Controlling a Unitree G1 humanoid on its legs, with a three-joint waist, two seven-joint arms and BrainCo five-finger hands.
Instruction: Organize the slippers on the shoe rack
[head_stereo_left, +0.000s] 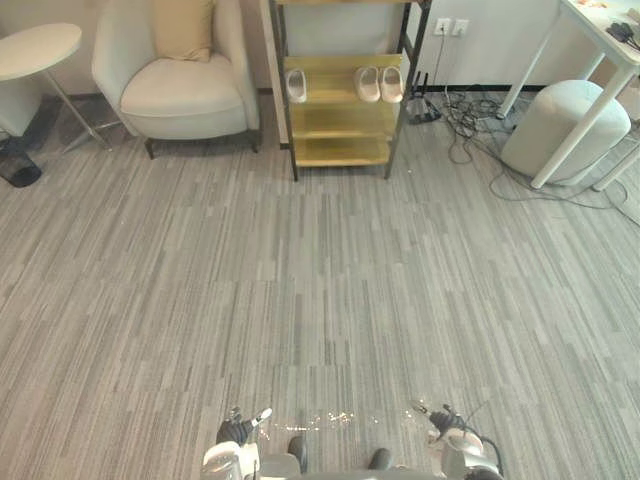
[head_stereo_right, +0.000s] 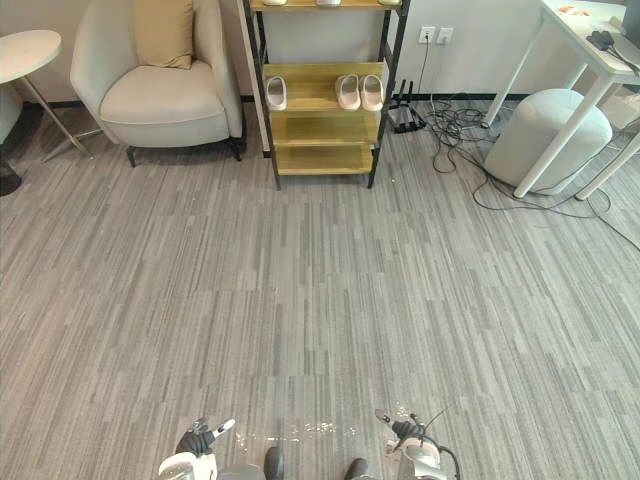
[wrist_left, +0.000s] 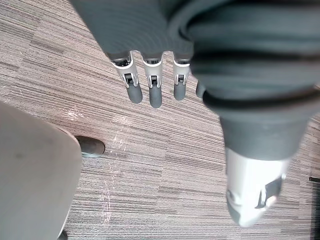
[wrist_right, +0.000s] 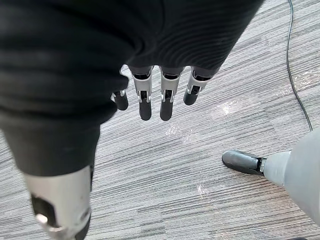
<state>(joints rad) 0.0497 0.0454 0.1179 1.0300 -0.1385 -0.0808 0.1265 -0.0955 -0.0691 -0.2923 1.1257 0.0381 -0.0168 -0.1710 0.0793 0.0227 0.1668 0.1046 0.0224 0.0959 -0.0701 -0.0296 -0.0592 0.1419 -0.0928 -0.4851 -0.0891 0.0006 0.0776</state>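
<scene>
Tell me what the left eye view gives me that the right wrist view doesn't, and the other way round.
Left eye view: the shoe rack across the room, with a single slipper at the left of one shelf and a pair of slippers at its right, an armchair beside the rack, and the left hand low in the picture. Right wrist view: the right hand up close, its fingers straight and holding nothing. Both: the striped grey carpet and the right hand.

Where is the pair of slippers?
In the left eye view, the pair of slippers sits on the shoe rack, right of a single slipper.
</scene>
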